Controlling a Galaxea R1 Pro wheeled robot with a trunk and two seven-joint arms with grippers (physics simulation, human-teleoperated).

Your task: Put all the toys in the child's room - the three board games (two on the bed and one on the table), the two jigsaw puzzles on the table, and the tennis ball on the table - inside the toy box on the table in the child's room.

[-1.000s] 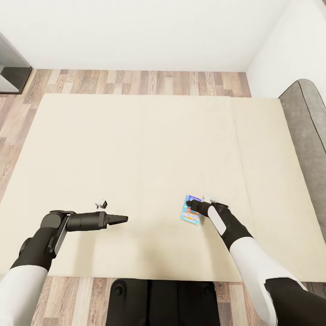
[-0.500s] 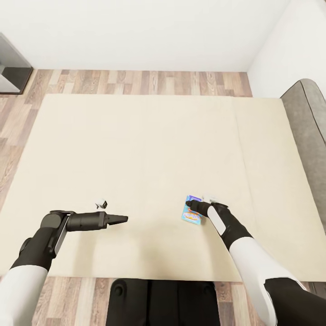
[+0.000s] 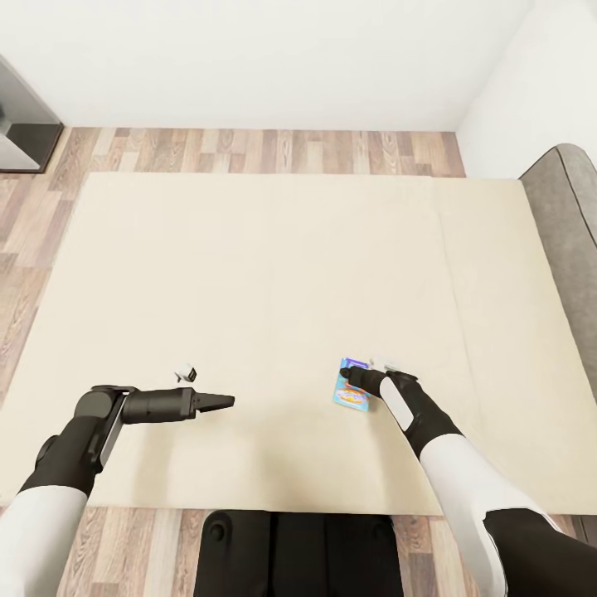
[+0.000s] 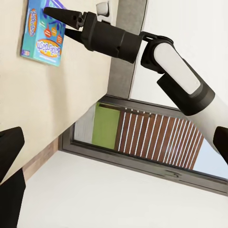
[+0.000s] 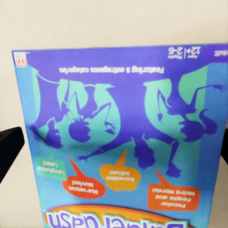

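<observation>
A small, mostly blue board game [image 3: 353, 397] is held over the beige bed [image 3: 249, 265], near its front edge and right of centre. My right gripper [image 3: 347, 378] grips the game near its far edge. The left wrist view shows the right gripper [image 4: 57, 21] closed on the board game [image 4: 41, 40]. In the right wrist view the board game [image 5: 118, 133] spreads between the two dark fingers [image 5: 9, 149]. My left gripper [image 3: 227, 402] hangs over bare mattress well to the game's left, pointing toward it, open and holding nothing.
A grey headboard [image 3: 572, 215] borders the bed on the right. Wood-plank floor [image 3: 249, 149] runs beyond the bed to a white wall. A dark grey unit [image 3: 16, 124] stands at the far left. A dark-framed window [image 4: 142, 137] appears in the left wrist view.
The whole head view has drifted slightly, so the bed and headboard sit a little further right. Both arms and the board game keep their places.
</observation>
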